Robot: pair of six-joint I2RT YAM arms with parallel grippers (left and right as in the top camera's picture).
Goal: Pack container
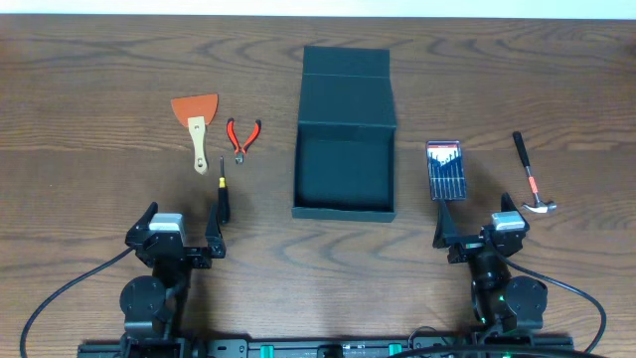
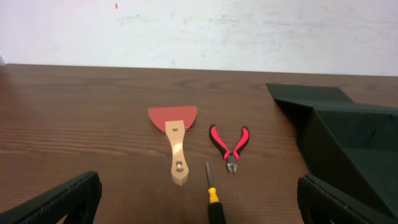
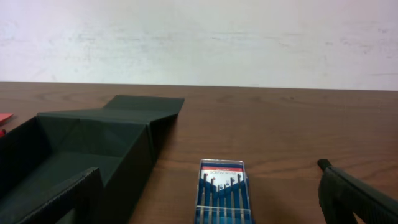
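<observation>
- The left hand [image 1: 184, 227] sat spread wide and empty, well above the table [image 1: 79, 99]. It looked like a ready pose with nothing picked yet.
- The right hand [image 1: 475, 221] was equally wide and held nothing.
- The container [image 1: 344, 134] stood ahead of and between both hands. Its lid was folded back on the far side and its cavity was bare, probably so either arm could drop tools in from above.
- A screwdriver [image 1: 223, 194] lay just ahead of the left hand, with pliers [image 1: 241, 136] and a scraper [image 1: 195, 117] farther ahead, likely its share.
- A screwdriver set [image 1: 443, 169] lay just ahead of the right hand, and a hammer [image 1: 530, 174] lay ahead to its outer side.
</observation>
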